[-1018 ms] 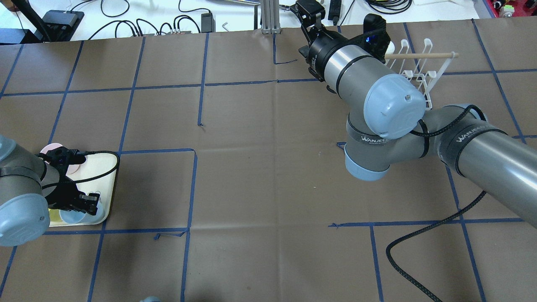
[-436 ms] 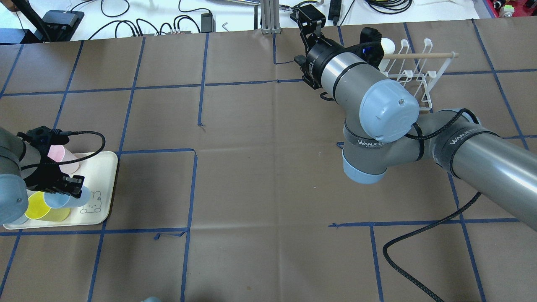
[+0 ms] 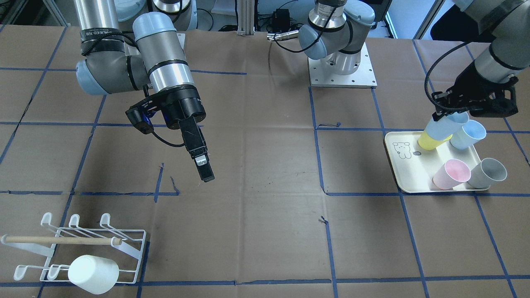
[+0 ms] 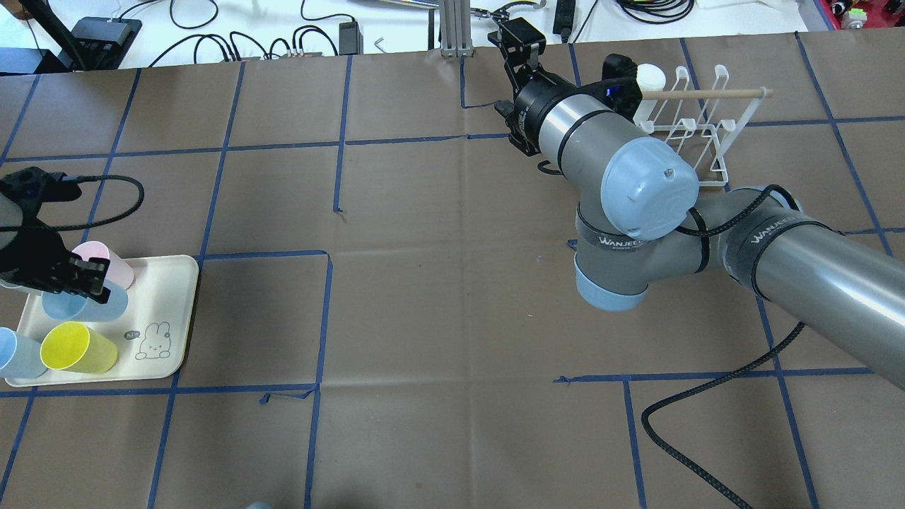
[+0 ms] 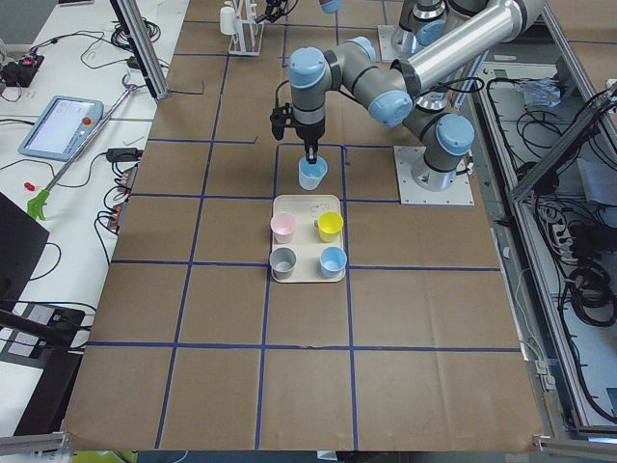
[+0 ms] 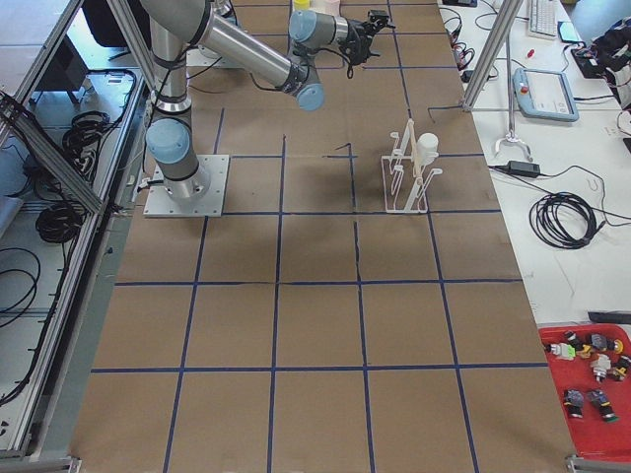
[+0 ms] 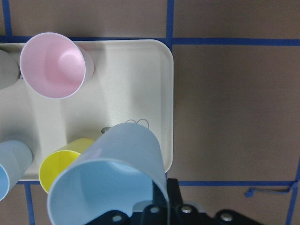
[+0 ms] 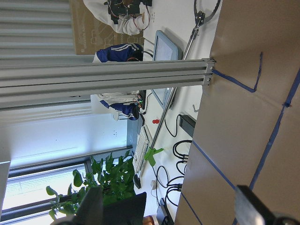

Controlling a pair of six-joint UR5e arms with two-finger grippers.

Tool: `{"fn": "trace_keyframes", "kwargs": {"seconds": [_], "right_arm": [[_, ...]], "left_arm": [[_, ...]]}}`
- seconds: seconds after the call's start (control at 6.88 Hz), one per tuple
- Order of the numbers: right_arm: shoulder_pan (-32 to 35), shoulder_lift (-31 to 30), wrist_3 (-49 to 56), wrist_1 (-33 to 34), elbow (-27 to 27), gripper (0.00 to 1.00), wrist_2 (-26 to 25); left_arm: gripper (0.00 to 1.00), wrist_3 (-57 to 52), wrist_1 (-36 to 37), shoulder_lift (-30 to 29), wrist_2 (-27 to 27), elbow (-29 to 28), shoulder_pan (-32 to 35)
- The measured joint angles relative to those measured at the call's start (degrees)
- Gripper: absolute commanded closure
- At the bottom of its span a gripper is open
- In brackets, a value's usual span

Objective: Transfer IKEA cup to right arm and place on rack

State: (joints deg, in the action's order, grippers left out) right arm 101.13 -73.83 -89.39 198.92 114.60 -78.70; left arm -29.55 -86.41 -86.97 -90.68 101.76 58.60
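IKEA cup [image 7: 112, 183], pale blue, hangs well above the cream tray [image 4: 173, 297] at the worktop's left end.
Its mouth faces up toward the wrist and its long axis is tilted off vertical, with the base well higher than the yellow cup [image 4: 71, 348]. The left gripper [image 4: 90, 281] is clamped on the cup's rim. The right gripper [image 3: 203, 167], fingers spread wide and holding nothing, is raised above the worktop's right half, left of the rack [image 4: 707, 92].
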Motion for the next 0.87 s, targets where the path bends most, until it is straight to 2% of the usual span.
{"fn": "trace_keyframes", "kwargs": {"seconds": [0.29, 0.44, 0.58, 0.87], "right_arm": [[0.0, 0.1, 0.0, 0.1, 0.0, 0.00, 0.0], [0.0, 0.1, 0.0, 0.1, 0.0, 0.00, 0.0], [0.0, 0.1, 0.0, 0.1, 0.0, 0.00, 0.0], [0.0, 0.2, 0.0, 0.0, 0.1, 0.00, 0.0]], "left_arm": [[1.00, 0.5, -5.7, -4.4, 1.7, -8.9, 1.4], [1.00, -0.5, -6.1, -6.9, 5.2, -12.2, 2.1], [1.00, -2.0, -5.8, -9.6, 11.2, -15.6, 3.1], [1.00, -3.9, -4.6, -15.0, 29.8, -19.7, 4.4]]}}
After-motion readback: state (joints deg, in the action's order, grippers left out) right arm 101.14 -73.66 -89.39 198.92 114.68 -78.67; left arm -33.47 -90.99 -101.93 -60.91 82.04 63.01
